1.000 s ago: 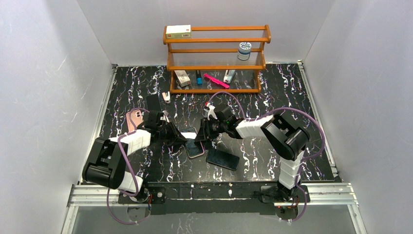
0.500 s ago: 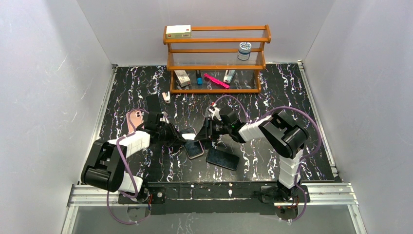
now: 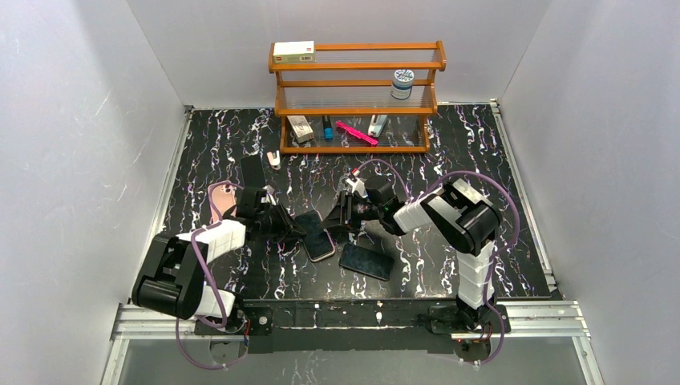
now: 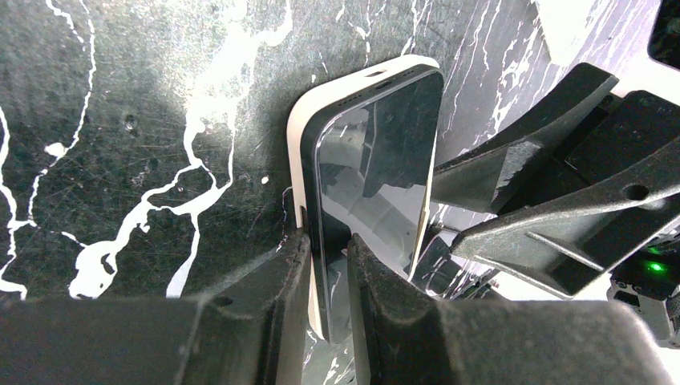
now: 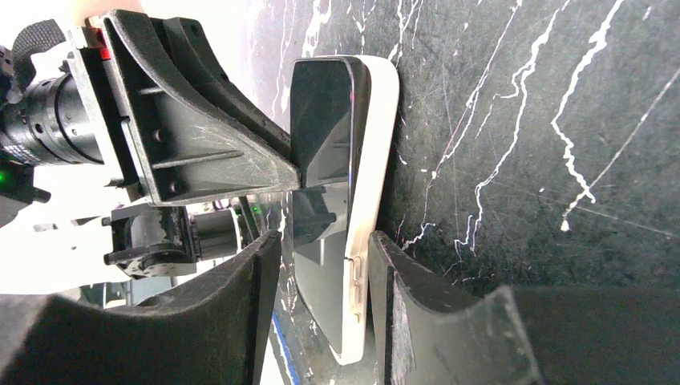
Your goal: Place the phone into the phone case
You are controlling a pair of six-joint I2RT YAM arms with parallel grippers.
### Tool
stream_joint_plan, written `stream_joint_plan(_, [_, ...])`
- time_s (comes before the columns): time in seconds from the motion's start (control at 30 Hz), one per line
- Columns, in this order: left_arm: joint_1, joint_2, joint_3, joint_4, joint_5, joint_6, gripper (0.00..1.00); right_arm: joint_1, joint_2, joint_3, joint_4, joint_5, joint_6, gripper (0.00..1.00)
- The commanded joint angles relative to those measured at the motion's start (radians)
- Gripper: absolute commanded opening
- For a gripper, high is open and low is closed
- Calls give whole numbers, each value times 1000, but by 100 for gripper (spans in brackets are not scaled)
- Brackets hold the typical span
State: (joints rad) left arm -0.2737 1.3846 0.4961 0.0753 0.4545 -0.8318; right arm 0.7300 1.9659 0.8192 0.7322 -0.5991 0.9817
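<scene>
Left wrist: phone (image 4: 373, 192) edge between fingers (image 4: 265, 309)

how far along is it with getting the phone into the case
Done: the phone already sits in the white case, its rim wrapping one side and end. In hand: the right gripper is part open around it and the left gripper is shut on it, pinching screen against case back. Left: pressing it flush, which I cannot confirm, then letting go.
</scene>
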Motion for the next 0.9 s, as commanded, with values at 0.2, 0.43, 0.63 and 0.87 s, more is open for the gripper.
stream_joint_plan(0.2, [-29,-1,-66,-21,115,-33,14,46,-10,68,50,-137,-6,52])
stream_joint_plan(0.43, [-30,13,-50,-26,119,-21,9,48,-21,148,-253,-61,-202,54])
stream_joint_plan(0.63, [-30,-1,-15,-85,80,-12,19,54,-43,170,-411,40,-288,54])
stream_joint_plan(0.87, [-25,-64,43,-226,-32,43,33,61,-52,174,-485,93,-331,61])
